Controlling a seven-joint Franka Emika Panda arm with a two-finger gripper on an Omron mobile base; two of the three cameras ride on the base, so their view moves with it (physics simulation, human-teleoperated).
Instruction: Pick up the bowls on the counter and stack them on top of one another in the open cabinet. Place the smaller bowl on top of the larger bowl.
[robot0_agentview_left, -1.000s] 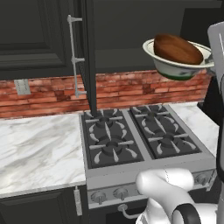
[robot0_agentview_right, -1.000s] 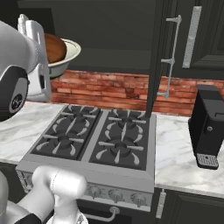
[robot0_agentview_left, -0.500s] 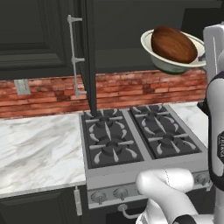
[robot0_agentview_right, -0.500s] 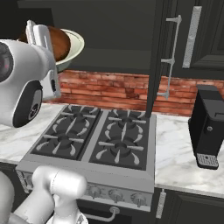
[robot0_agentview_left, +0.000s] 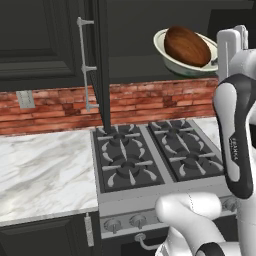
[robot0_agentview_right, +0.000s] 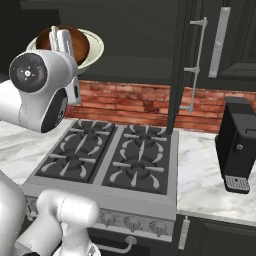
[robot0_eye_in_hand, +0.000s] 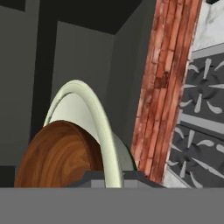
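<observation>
Worktop: a white marble worktop (robot0_agentview_left: 45, 172) with grey veins lies on both sides of a grey gas stove top (robot0_agentview_left: 150, 160) that has four burners and a row of knobs on its front.
Wall: a red brick backsplash (robot0_agentview_left: 150, 100) runs behind the stove, with a pale outlet plate (robot0_agentview_left: 25, 99) at its left end.
Cabinets: black wall cabinets hang above the bricks. The open cabinet (robot0_agentview_left: 145, 30) shows a dark interior, and its door (robot0_agentview_left: 102, 65) stands edge-on toward the cameras, with a long silver bar handle (robot0_agentview_left: 84, 65).
Other item: a black coffee machine (robot0_agentview_right: 239, 150) stands on the worktop to the right of the stove.
Bowls: the smaller bowl (robot0_agentview_left: 187, 46), glossy reddish-brown, sits tilted inside the larger bowl (robot0_agentview_left: 172, 59), cream with a green tint. The pair is in the air, level with the cabinet opening, above the stove's right side.
Hand: the hand (robot0_agentview_left: 231, 47) is at the larger bowl's right rim and carries the pair; its fingers are hidden, so how they are set I cannot tell.
Change: compared with one second ago, the arm has lifted the bowls higher and leftward, toward the cabinet opening. The stove, worktop and door are unmoved.
</observation>
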